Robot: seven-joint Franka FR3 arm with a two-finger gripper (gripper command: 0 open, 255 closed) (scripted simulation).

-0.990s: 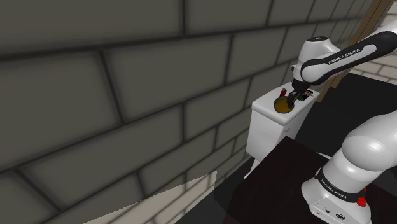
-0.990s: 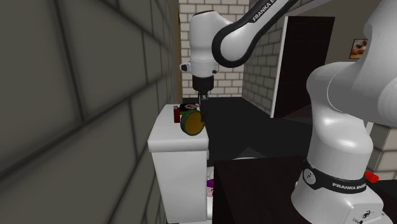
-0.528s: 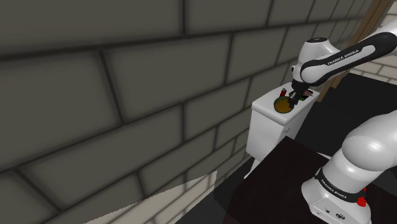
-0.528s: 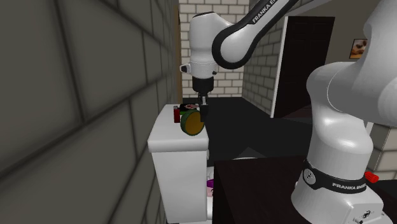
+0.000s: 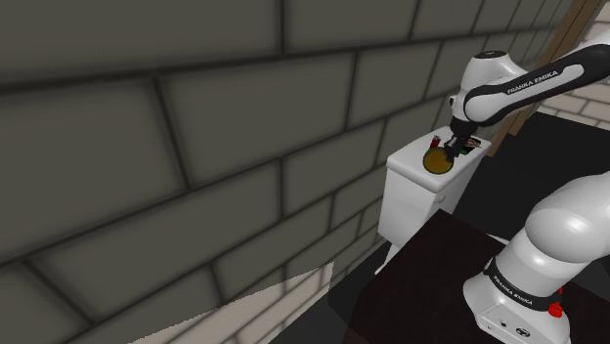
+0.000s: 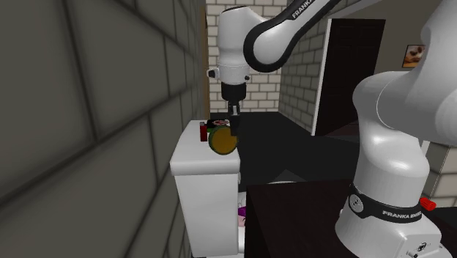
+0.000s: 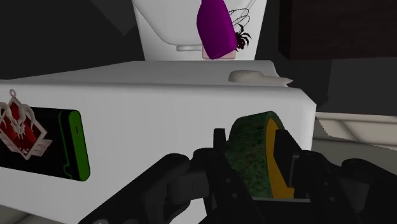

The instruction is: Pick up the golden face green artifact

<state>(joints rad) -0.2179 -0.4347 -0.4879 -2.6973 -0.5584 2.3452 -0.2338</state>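
At the white cistern's (image 5: 413, 188) top edge, the gold-faced green disc (image 7: 250, 156) is held upright, clasped face-to-face by the gripper (image 7: 253, 145), presumably so it can be lifted cleanly.

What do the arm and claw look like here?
Arm: glossy white rounded links, dark joint bands with white FRANKA EMIKA lettering, red button near the base. Claw: all black, two blocky fingers.

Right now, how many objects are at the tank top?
4: green-gold disc in the gripper, black box near it, red-and-silver emblem on the box, small red thing beside the box; more may be hidden.
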